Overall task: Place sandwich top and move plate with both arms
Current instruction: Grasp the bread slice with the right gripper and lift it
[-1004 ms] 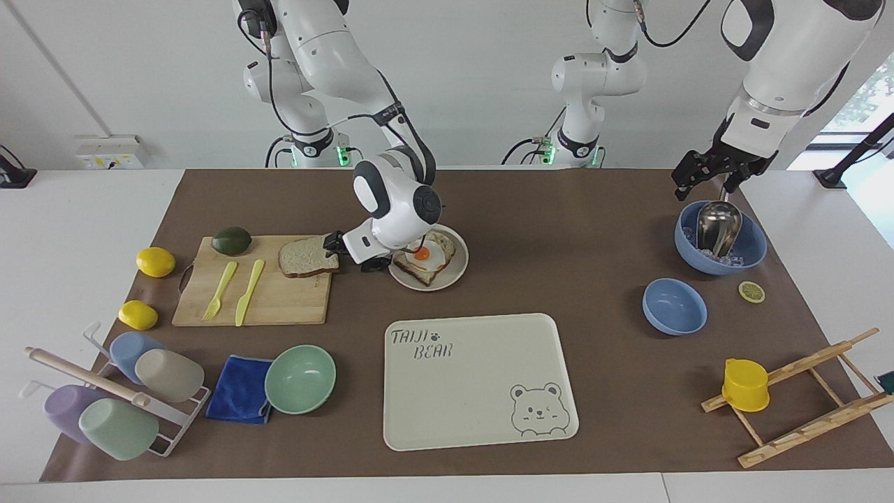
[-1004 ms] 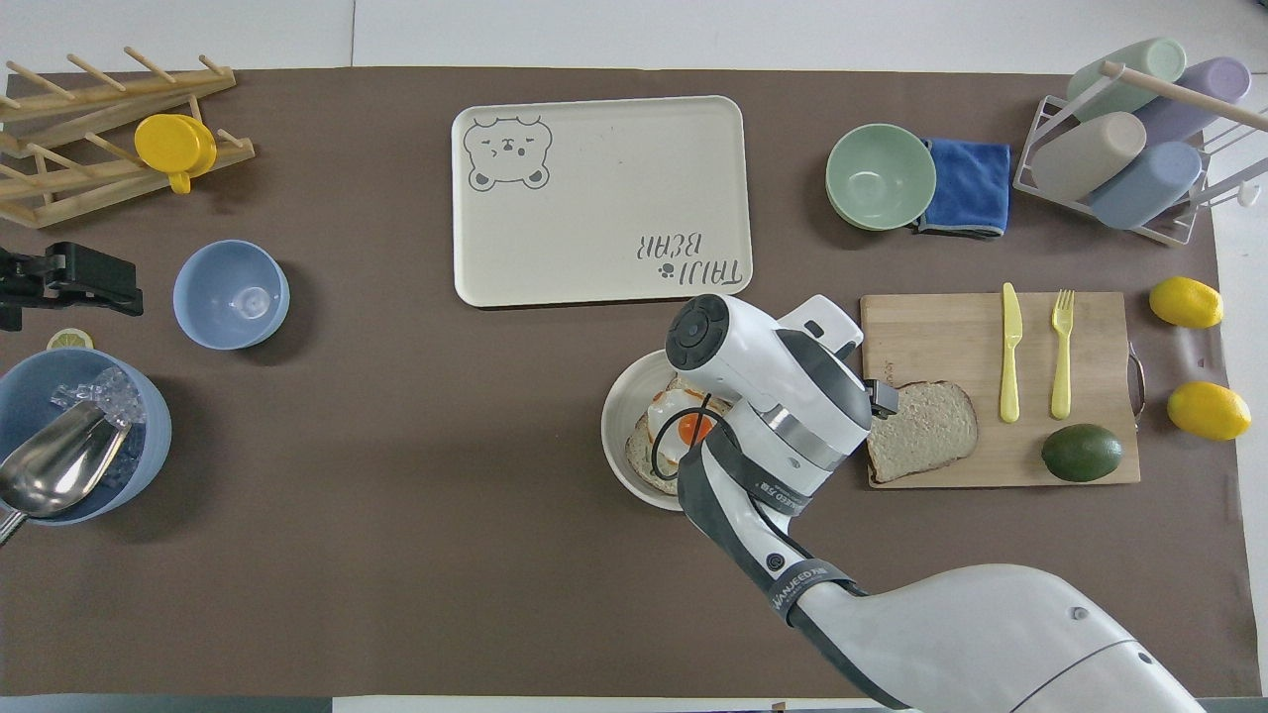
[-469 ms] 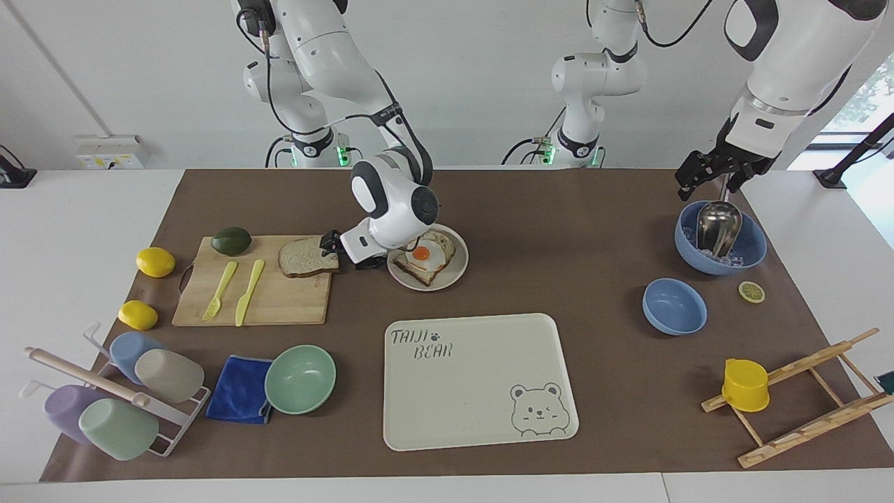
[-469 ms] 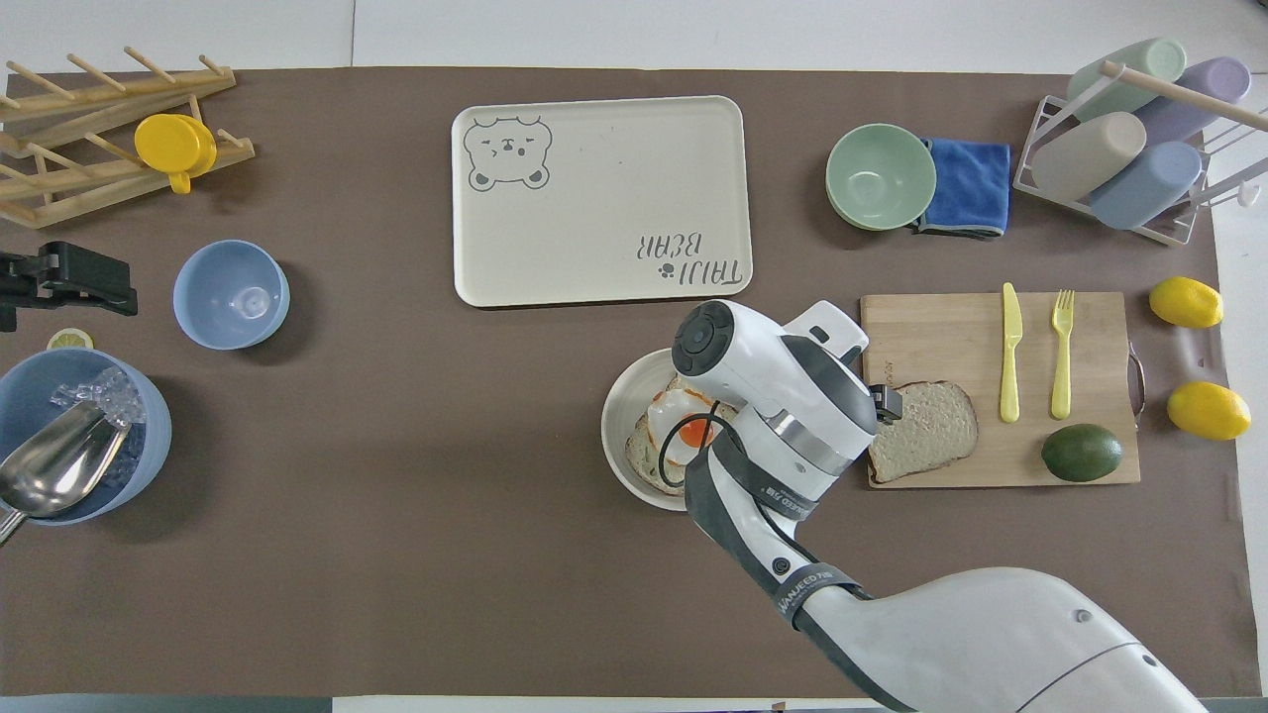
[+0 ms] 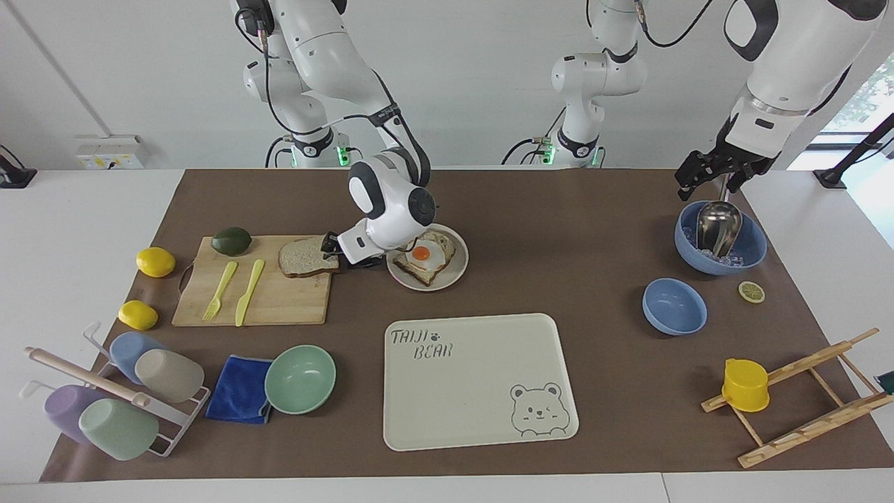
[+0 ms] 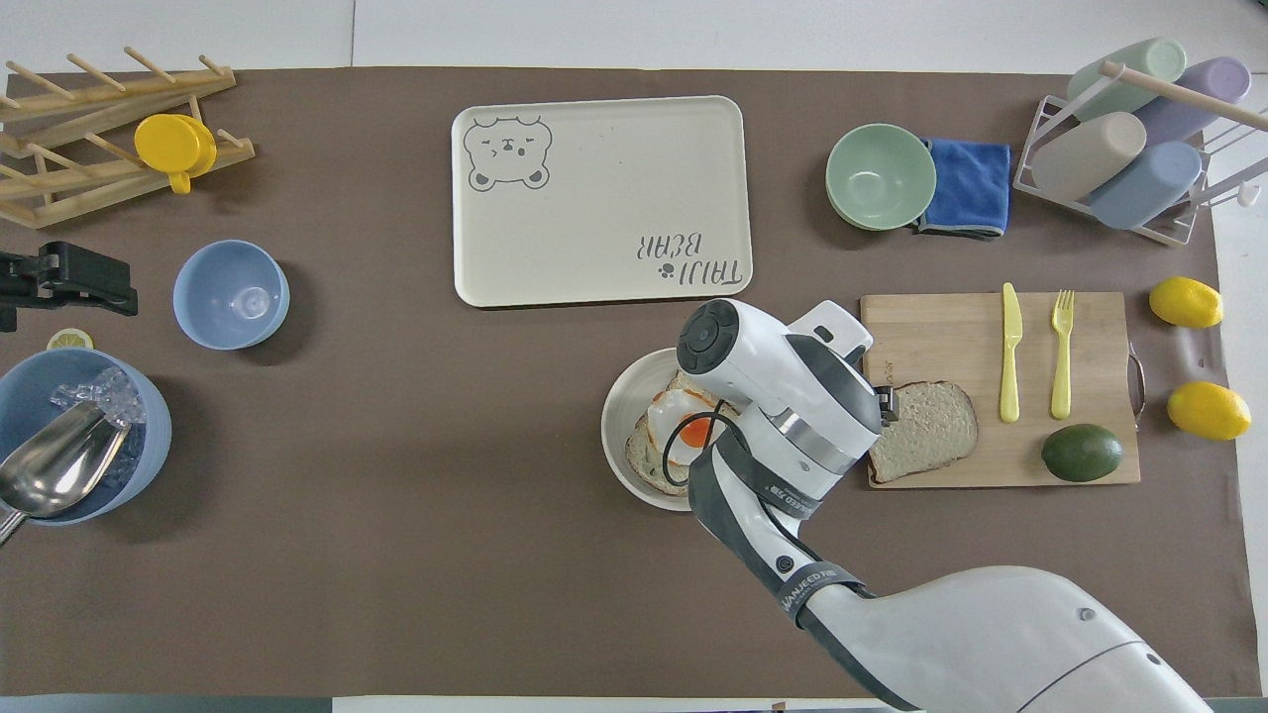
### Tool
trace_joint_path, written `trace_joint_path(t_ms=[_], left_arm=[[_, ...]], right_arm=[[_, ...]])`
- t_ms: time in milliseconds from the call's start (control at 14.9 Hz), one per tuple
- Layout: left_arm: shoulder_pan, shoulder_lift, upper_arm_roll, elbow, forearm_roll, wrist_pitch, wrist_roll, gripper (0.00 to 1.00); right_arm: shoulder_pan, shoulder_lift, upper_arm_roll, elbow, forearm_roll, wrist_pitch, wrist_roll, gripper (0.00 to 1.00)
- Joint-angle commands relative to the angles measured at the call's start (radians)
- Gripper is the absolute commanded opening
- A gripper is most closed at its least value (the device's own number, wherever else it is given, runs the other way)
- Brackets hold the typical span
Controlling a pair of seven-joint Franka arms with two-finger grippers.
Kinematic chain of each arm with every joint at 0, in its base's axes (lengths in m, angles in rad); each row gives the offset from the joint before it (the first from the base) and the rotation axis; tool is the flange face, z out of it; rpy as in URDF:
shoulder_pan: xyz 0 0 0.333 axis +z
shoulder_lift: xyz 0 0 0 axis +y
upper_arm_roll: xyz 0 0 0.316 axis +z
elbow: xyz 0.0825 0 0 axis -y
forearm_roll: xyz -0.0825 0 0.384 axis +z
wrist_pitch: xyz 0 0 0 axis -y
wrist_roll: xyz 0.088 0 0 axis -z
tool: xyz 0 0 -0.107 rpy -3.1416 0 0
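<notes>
a: right gripper [image 5: 330, 249] is down at the edge of the sandwich top [image 5: 306, 257], at the end nearest the plate [image 5: 454, 276]. it's crept closer over the last second, and i can't tell how wide it stands or whether it has the bread.

b: where's the slice?

a: flat on the cutting board [image 5: 279, 300], not lifted. the plate sits just beside the board with the egg toast [image 5: 424, 260] on it, uncovered.

b: so a grasp looks to be underway, placing yet to come?

a: that's my read. the left gripper [image 5: 705, 170] waits high up beside the big blue bowl [image 5: 751, 253], fingers spread, holding nothing.
</notes>
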Motion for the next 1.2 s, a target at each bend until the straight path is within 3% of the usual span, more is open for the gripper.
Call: trace_joint_path(t_ms=[0,469,736,1138], left_arm=[[-0.001,-0.021,0.001,-0.026,0.016,0.008,0.005,1.00],[-0.001,-0.021,0.001,-0.026,0.017,0.008,0.002,1.00],[-0.001,-0.021,0.001,-0.026,0.016,0.016,0.002,1.00],[0.001,-0.020,0.002,-0.026,0.016,0.022,-0.002,1.00]], right_arm=[[-0.015,-0.027,0.009,-0.026,-0.024,-0.004,-0.020,0.66],[-0.029,-0.029,0.009,-0.034,-0.041,-0.010,-0.030,0.65],[-0.028,-0.031,0.009,-0.034,-0.041,-0.013,-0.030,0.54],[-0.023,-0.032,0.011,-0.036,-0.041,-0.018,-0.030,0.50]])
